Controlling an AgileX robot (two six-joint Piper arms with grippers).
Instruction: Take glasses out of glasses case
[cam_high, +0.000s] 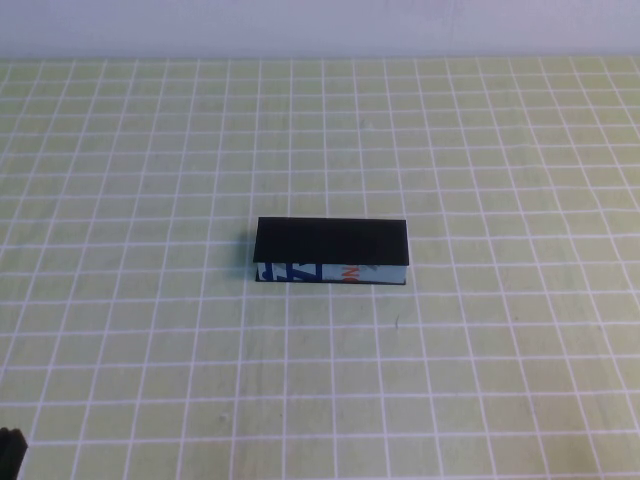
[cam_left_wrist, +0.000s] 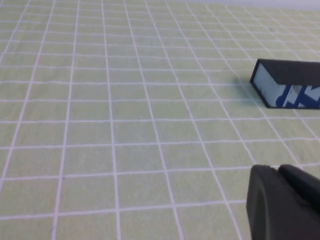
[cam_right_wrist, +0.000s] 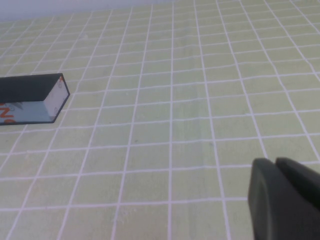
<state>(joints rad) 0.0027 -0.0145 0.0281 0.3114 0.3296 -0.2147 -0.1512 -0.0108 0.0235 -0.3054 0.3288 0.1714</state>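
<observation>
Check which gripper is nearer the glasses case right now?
Neither clearly. The glasses case sits closed mid-table. The left gripper is parked off its left end, the right gripper off its right end, both well short of it.

The glasses case (cam_high: 332, 252) sits shut near the middle of the desk (cam_high: 480, 360), a flat black rectangular box lying lengthwise across the high view. Its lid is down, and the light blue side strip faces the robot, dark blue print toward the robot's left, red-orange print further right. The glasses can't be seen at all.
</observation>
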